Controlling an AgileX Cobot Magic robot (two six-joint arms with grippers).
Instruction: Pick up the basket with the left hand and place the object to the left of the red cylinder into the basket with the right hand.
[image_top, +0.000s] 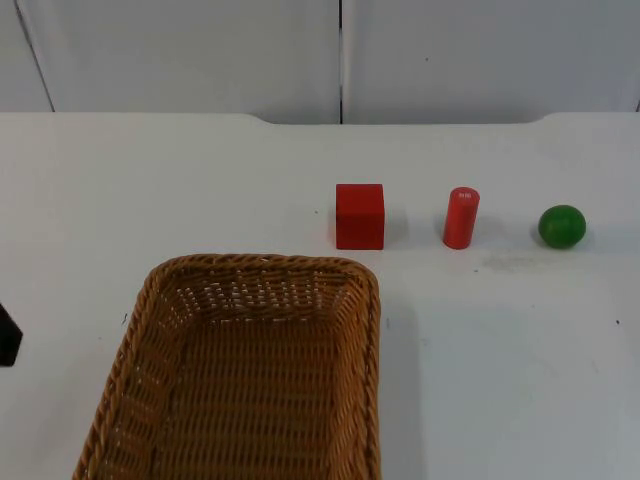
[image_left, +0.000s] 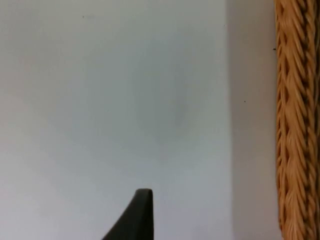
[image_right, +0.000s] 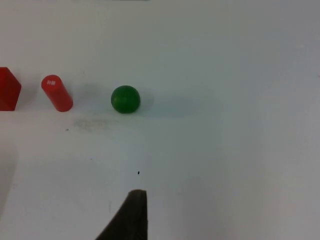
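Red cube (image_top: 360, 216) sits on the white table (image_top: 520, 350), just left of the upright red cylinder (image_top: 461, 217); green ball (image_top: 562, 226) further right. Wicker basket (image_top: 250, 370) near the cube, nothing in it. My left gripper (image_top: 8, 335) beside the basket's rim; my right gripper (image_right: 131, 215) faces the row. Cannot tell the spread of either.

Red cube (image_top: 360, 216) beyond wicker basket (image_top: 160, 300)

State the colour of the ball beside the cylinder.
The ball is green, clearest in the right wrist view, right of the red cylinder.
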